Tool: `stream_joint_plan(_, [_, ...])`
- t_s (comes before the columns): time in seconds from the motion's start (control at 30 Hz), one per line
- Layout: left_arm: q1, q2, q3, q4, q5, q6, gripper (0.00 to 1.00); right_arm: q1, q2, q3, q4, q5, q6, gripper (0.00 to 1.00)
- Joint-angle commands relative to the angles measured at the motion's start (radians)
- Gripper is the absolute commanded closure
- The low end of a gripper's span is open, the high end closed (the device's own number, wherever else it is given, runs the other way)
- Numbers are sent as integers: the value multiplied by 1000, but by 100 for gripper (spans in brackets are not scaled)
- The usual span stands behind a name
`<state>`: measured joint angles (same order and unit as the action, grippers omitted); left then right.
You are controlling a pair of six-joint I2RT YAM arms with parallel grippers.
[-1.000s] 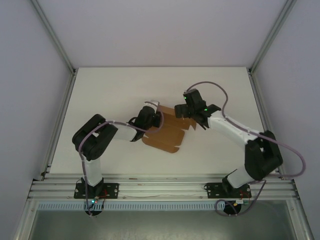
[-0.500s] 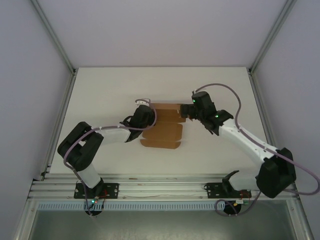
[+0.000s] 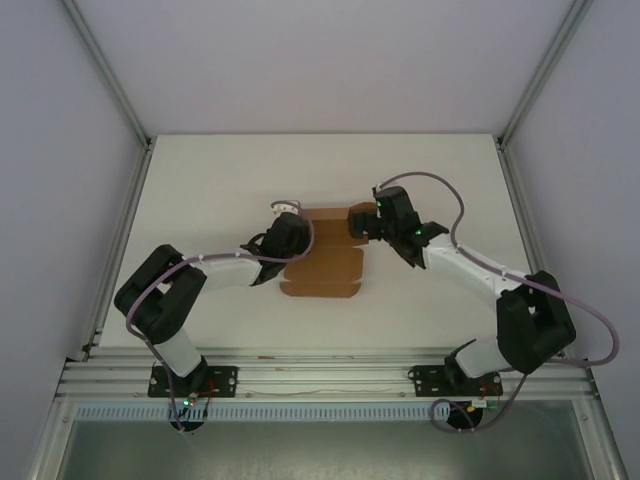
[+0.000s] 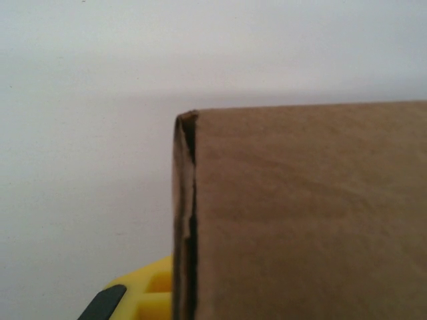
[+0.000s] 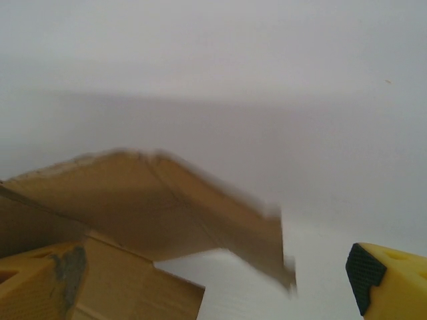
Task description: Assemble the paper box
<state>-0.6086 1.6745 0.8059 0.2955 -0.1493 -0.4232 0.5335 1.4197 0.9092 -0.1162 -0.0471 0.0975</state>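
L gripper [image 3: 289, 237] clenched, by the look of it on the wall of the paper box [image 3: 325, 265] at its 9 o'clock edge. Wrist view: one yellow finger [image 4: 143, 292] tight beside a doubled cardboard edge, other finger hidden behind the panel.

R gripper [image 3: 363, 222] released, jaws wide, at the box's 1 o'clock corner. A raised flap [image 5: 200, 213] sits between its fingers, nearer the 9 o'clock one, not pinched.

Box lies approx centre of table [image 3: 200, 180], part folded, flat panel twd 6 o'clock.

Risks, my read:
- Only one thin grip anchors the box. If R pushes the flap sideways, box prob. pivots about L's pinch or slides across the smooth top.
- Flap is off-centre in R's jaws. Closing now could catch just the corner and crease it off the score line, so the tab misses its slot.
- L's hold is on an edge only. A hard fold load from R could pull the wall out or tear it.
- Flap tip is blurred in R's view, so can't judge clearance to the pad.
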Motion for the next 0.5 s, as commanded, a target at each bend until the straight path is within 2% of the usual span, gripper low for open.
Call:
stream_joint_plan(0.0, [-17, -44, 4, 44, 40, -15, 100, 10, -59, -95, 300, -110, 51, 0])
stream_joint_plan(0.07, [-17, -48, 4, 40, 42, -25, 100, 10, -100, -146, 368, -127, 54, 0])
stream_joint_plan(0.13, [-17, -55, 5, 39, 48, -33, 100, 10, -139, -170, 364, -133, 44, 0])
stream_joint_plan(0.37, [-17, -96, 2, 20, 39, -56, 100, 10, -263, -224, 150, 41, 63, 0])
stream_joint_plan(0.47, [-17, -121, 17, -23, 32, -58, 100, 10, -361, -258, 65, 81, 68, 0])
